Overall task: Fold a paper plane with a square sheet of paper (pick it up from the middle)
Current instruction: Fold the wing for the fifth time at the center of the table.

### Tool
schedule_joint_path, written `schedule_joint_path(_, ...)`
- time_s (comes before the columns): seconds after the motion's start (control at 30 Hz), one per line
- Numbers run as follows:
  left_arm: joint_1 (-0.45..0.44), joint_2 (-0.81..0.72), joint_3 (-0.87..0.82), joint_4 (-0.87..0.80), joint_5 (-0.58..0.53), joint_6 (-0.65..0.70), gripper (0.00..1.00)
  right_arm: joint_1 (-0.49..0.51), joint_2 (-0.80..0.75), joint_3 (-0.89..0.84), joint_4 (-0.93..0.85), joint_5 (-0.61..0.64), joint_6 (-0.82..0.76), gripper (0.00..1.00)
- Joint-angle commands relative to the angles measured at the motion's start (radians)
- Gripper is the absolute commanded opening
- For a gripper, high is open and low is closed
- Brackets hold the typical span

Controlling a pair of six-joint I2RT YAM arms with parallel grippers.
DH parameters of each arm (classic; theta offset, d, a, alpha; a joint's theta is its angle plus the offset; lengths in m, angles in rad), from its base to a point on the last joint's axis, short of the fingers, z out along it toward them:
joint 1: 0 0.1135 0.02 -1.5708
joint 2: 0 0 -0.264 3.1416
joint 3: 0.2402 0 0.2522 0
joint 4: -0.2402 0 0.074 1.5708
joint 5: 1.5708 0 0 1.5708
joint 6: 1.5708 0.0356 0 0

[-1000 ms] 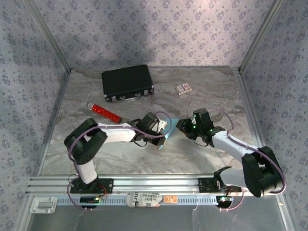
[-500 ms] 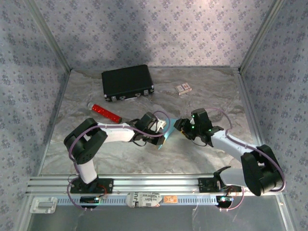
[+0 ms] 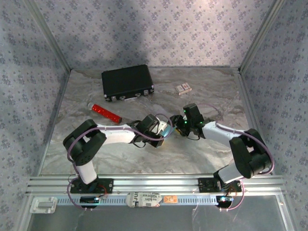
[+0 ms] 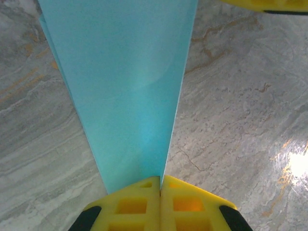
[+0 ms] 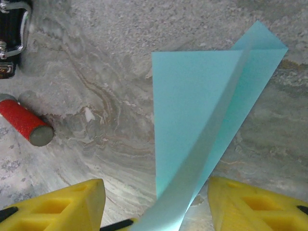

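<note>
Two-armed reach inward, wrists nearly meeting at centre of table (image 3: 120, 156). Pinches folded square sheet of paper (image 4: 130, 86) there between pressed-together fingers of left gripper (image 4: 160, 186); sets right gripper (image 5: 155, 187) spread either side of its raised fold. Shows black case (image 3: 127, 82) closed at far left, contents unseen. Hides most of sheet from overhead.

Both arms black joint housings w/ white link tubes: left arm (image 3: 115, 129), right arm (image 3: 224, 136). Thin purple cables (image 3: 71, 147) loop along each; green LED (image 3: 185, 122) lit nr right wrist. Left fingers (image 4: 132, 207) & right fingers (image 5: 250, 204) yellow plastic, square cut-outs, black trim.
</note>
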Motion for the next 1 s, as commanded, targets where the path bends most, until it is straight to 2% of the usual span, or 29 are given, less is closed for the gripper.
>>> schedule_joint_path(0.0, -0.025, -0.043, 0.007, -0.043, -0.068, 0.052, 0.03, 0.003, 0.016, 0.027, -0.017, 0.017, 0.034, 0.58)
schedule_joint_path(0.07, -0.034, -0.049, 0.008, -0.048, -0.096, 0.061, 0.04, 0.004, 0.017, 0.032, -0.031, 0.019, 0.032, 0.54)
schedule_joint_path(0.27, -0.063, -0.062, 0.018, -0.076, -0.185, 0.113, 0.10, 0.004, -0.002, 0.019, -0.039, 0.015, 0.031, 0.28)
schedule_joint_path(0.37, -0.079, -0.067, 0.021, -0.090, -0.234, 0.138, 0.13, 0.003, -0.020, 0.005, -0.030, 0.019, 0.037, 0.20)
schedule_joint_path(0.63, -0.114, -0.065, 0.032, -0.104, -0.327, 0.175, 0.25, -0.006, -0.035, -0.031, 0.037, -0.014, 0.069, 0.08)
schedule_joint_path(0.97, -0.169, -0.058, 0.039, -0.113, -0.478, 0.211, 0.33, -0.016, -0.037, -0.064, 0.103, -0.035, 0.103, 0.04)
